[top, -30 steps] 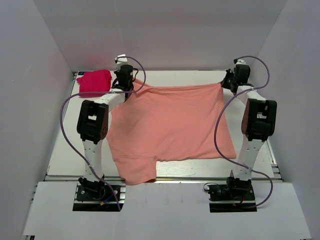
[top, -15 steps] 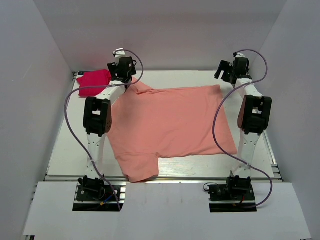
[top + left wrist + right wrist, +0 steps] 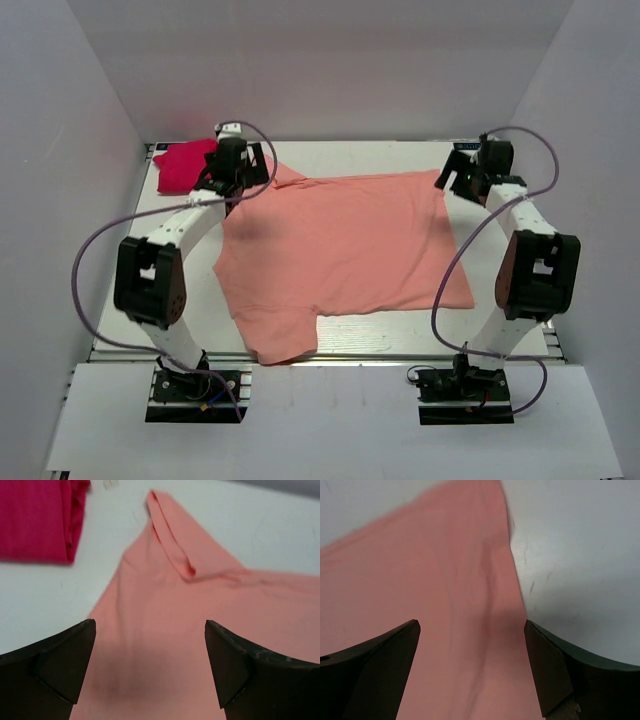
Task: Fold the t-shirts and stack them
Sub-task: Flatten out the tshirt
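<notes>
Grippers, two; fingers, four, dark, two to each.

Left gripper (image 3: 150, 625): stands wide apart, holds nothing; hangs above the far left corner of the salmon tee (image 3: 345, 250), clear of the cloth in the wrist view; casts a dim shadow on the fabric between the fingers.

Right gripper (image 3: 471, 625): likewise spread wide, grips nothing; hovers over the far right corner of the same tee, with the garment's right edge running up between the two fingers, pink on one side and bare table on the other.

Arms, two, white with black joints: rise from the near edge, left and right, and reach to the far side; carry one purple cable each, looped loosely, two in all.

T-shirts, two.
- Salmon tee, one: lies spread open and mostly flat across the middle of the table; shows one sleeve pointing towards the near edge at the left, reaching the near rail; shows a narrow rolled ridge of cloth at the far left corner, close under the left gripper; a few soft creases near the right edge.
- Magenta-red tee (image 3: 183, 163), one: sits as a small folded bundle in the far left corner, just beside the left gripper; lies apart from the salmon tee, with a strip of bare surface between.

Table (image 3: 370, 158), one, white; enclosed by pale walls, three.
</notes>
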